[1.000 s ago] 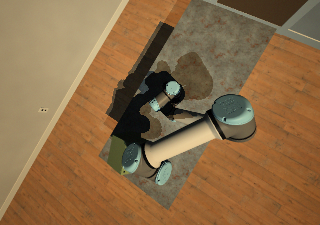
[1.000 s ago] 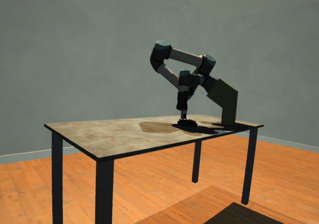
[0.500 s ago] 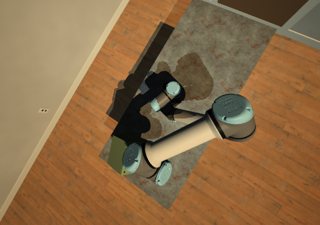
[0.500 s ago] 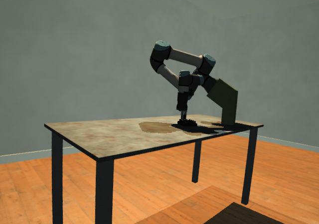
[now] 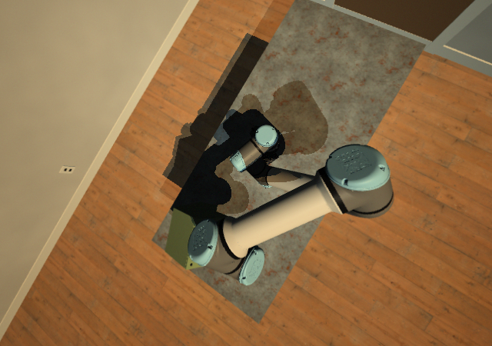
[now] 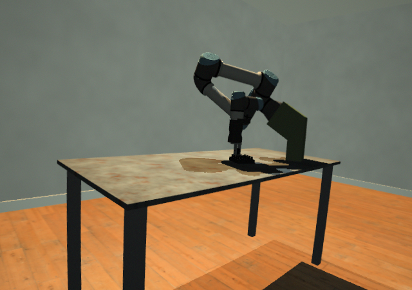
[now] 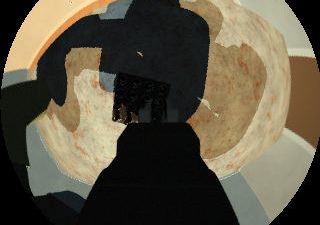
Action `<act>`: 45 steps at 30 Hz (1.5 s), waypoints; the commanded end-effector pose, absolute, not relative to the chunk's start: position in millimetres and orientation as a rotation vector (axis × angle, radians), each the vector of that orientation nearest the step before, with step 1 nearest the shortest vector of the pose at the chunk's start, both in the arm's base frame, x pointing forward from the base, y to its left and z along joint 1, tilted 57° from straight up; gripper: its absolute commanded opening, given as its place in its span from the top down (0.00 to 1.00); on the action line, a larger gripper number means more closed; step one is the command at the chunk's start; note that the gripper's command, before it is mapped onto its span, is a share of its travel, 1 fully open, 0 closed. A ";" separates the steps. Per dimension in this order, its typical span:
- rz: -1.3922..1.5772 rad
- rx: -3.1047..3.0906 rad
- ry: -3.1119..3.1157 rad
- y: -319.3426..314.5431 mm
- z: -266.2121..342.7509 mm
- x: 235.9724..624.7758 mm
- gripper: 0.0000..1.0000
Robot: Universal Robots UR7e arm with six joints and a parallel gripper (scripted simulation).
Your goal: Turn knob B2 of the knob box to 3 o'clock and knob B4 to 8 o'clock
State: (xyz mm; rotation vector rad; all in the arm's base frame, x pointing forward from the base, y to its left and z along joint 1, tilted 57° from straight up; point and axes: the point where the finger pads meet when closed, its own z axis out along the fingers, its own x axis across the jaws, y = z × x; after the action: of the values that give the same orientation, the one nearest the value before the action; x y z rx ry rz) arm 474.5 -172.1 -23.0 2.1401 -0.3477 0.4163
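Note:
The knob box (image 6: 245, 160) (image 7: 140, 100) is a small, low black box with rows of knobs, standing on the table (image 6: 132, 176) (image 5: 341, 56) in deep shadow. Its marks, names and white lines cannot be read in any view. My gripper (image 6: 236, 152) points straight down at the box's left end as the exterior camera sees it, fingertips level with the knob tops. The fingers stand partly apart and I cannot see whether a knob lies between them. In the top view the wrist and forearm hide the box. In the wrist view the gripper's dark body fills the lower half.
The arm's olive mounting block (image 6: 293, 130) (image 5: 179, 234) stands at the table's corner, well away from the box. The arm's elbow (image 5: 357, 175) overhangs the table's long edge. Dark shadows lie around the box.

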 end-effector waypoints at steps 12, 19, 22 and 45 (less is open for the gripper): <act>0.418 2.140 -0.347 -171.7 -22.7 474.7 0.54; 0.418 2.140 -0.347 -171.9 -22.8 474.8 0.54; 0.418 2.140 -0.347 -172.7 -23.3 474.9 0.54; 0.418 2.140 -0.347 -183.0 -30.0 477.0 0.54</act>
State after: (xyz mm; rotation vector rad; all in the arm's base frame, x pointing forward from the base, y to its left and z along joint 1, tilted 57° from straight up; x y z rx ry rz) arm 476.5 -182.1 -29.5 2.1402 -0.3479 0.4158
